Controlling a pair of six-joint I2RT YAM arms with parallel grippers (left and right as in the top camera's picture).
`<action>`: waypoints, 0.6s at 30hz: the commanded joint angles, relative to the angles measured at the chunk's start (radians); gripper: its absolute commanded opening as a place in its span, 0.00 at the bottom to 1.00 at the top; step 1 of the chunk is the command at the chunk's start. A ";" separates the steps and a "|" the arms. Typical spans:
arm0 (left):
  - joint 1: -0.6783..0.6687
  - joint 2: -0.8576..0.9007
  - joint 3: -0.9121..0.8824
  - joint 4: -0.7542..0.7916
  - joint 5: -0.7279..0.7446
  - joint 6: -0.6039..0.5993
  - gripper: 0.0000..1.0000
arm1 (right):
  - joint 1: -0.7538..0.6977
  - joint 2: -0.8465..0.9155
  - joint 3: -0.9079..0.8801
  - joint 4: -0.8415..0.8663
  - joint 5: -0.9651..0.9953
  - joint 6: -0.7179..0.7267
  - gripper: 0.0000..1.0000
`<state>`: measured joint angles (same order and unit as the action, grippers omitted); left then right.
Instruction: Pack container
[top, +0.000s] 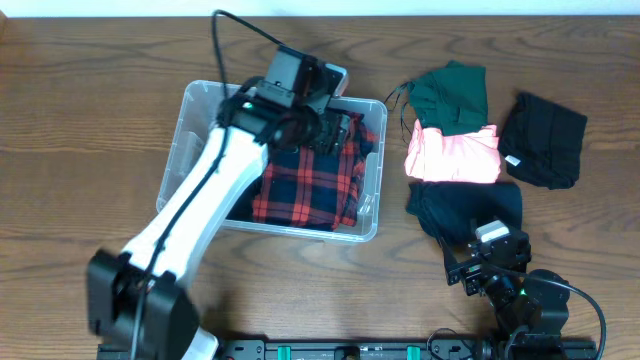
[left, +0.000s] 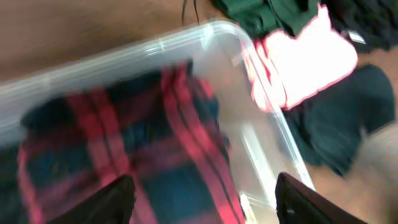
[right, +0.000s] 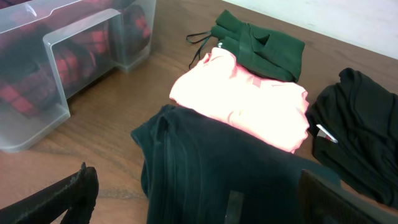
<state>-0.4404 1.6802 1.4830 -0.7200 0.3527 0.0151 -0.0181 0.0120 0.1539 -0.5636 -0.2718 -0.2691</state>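
Note:
The clear plastic container (top: 190, 125) sits left of centre and holds a red and dark plaid garment (top: 305, 185). My left gripper (top: 335, 125) hovers over the container's far right part, open and empty; in the left wrist view (left: 202, 199) its fingers spread above the plaid cloth (left: 124, 143) and the container's rim (left: 261, 93). My right gripper (top: 470, 265) is open near the front edge, over a dark folded garment (right: 224, 168). A pink garment (top: 455, 155), a green one (top: 450, 90) and a black one (top: 545, 140) lie to the right.
A black cable (top: 240, 25) runs from the left arm over the table's far side. The container (right: 56, 99) shows at the left of the right wrist view. The right arm's base (top: 530, 310) sits at the front edge.

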 joint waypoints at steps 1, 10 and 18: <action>-0.002 0.022 -0.009 -0.081 -0.013 -0.013 0.73 | -0.014 -0.006 -0.002 -0.001 0.003 0.011 0.99; -0.002 0.144 -0.178 -0.070 -0.011 -0.068 0.73 | -0.014 -0.006 -0.002 -0.001 0.003 0.011 0.99; -0.002 0.232 -0.180 0.038 0.153 -0.082 0.73 | -0.014 -0.006 -0.002 -0.001 0.003 0.011 0.99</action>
<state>-0.4362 1.8538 1.3102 -0.7261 0.4095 -0.0540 -0.0181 0.0120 0.1539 -0.5636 -0.2718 -0.2691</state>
